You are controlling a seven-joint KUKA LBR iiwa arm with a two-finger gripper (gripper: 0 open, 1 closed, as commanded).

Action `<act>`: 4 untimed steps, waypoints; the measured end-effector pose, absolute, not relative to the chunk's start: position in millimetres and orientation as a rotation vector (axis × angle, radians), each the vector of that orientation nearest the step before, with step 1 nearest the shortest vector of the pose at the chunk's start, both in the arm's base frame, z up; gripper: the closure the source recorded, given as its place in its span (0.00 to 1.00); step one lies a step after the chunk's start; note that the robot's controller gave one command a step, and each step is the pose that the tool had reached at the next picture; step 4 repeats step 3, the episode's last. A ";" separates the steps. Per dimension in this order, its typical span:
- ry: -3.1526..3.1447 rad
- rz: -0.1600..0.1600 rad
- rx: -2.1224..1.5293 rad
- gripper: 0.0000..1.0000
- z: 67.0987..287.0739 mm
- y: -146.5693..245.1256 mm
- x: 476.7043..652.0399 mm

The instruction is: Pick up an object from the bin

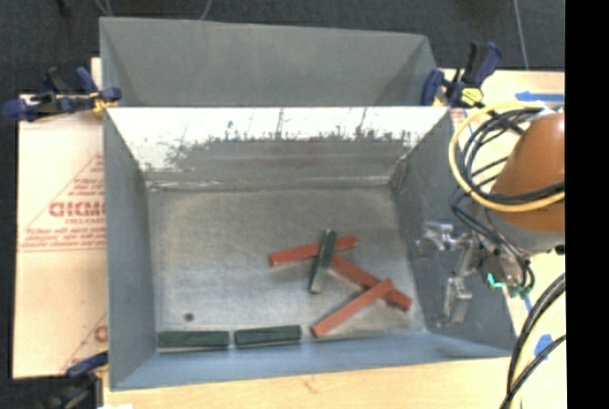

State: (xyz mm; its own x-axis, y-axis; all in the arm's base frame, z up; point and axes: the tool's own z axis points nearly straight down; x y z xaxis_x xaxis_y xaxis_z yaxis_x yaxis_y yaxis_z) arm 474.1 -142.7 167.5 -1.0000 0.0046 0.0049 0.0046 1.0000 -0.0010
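My gripper (443, 268) hangs over the bin's right sloping wall, its fingers spread open with nothing between them. Closest to it on the bin floor, to its left, lies a red bar (350, 310) set at a slant. A second red bar (367, 280) crosses just above that one. Further left, a third red bar (297, 254) lies nearly level, and a dark green bar (322, 262) rests across it.
Two dark green bars (193, 339) (267, 335) lie end to end along the front wall at the lower left. The arm with its orange cover and cables stands beyond the bin's right rim.
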 end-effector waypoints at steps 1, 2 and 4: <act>-3.142 0.002 -0.006 0.00 66.8 -121.7 513.9; -3.147 0.006 -0.001 1.00 71.0 -123.5 514.3; -3.144 0.009 0.228 1.00 229.8 -135.4 504.7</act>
